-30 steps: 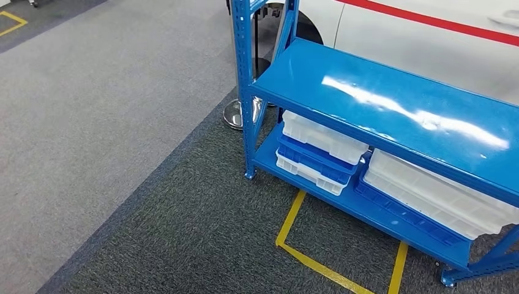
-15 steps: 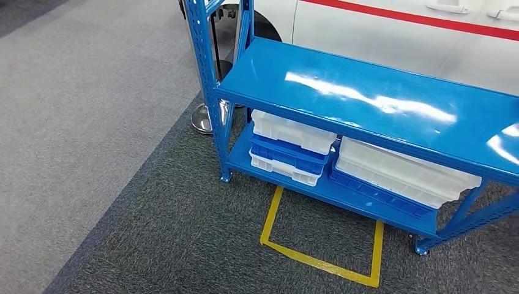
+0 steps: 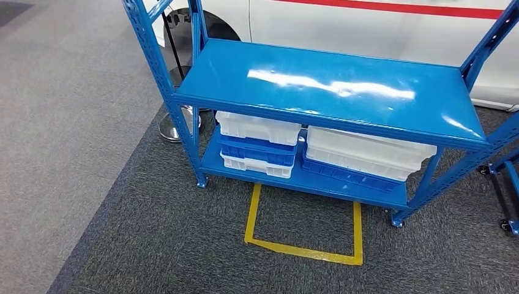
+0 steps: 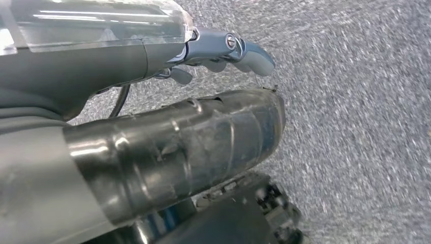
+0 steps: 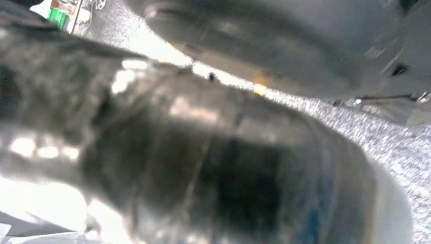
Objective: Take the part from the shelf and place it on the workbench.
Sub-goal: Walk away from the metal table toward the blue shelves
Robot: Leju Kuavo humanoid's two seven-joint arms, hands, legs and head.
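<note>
A blue metal shelf rack (image 3: 324, 86) stands ahead in the head view, its glossy middle board bare apart from light reflections. On its bottom board (image 3: 306, 182) lie stacked white and blue bins (image 3: 257, 142) and a second stack (image 3: 366, 154). In the left wrist view my left hand (image 4: 254, 127) hangs over grey carpet, its ribbed cover in the middle, thumb (image 4: 244, 48) apart from the darker fingers (image 4: 269, 203), with nothing between them. My right hand (image 5: 228, 168) is a dark blur close to the lens, and I cannot tell how its fingers lie.
A yellow tape rectangle (image 3: 303, 250) marks the dark carpet in front of the rack. A white car with a red stripe (image 3: 379, 24) stands behind it. A stanchion base (image 3: 174, 125) sits by the rack's left post. Another blue frame on castors (image 3: 505, 184) is at the right.
The whole picture has shifted: the camera has turned, so the rack now sits squarer and more central, with its right end and the full tape rectangle in sight.
</note>
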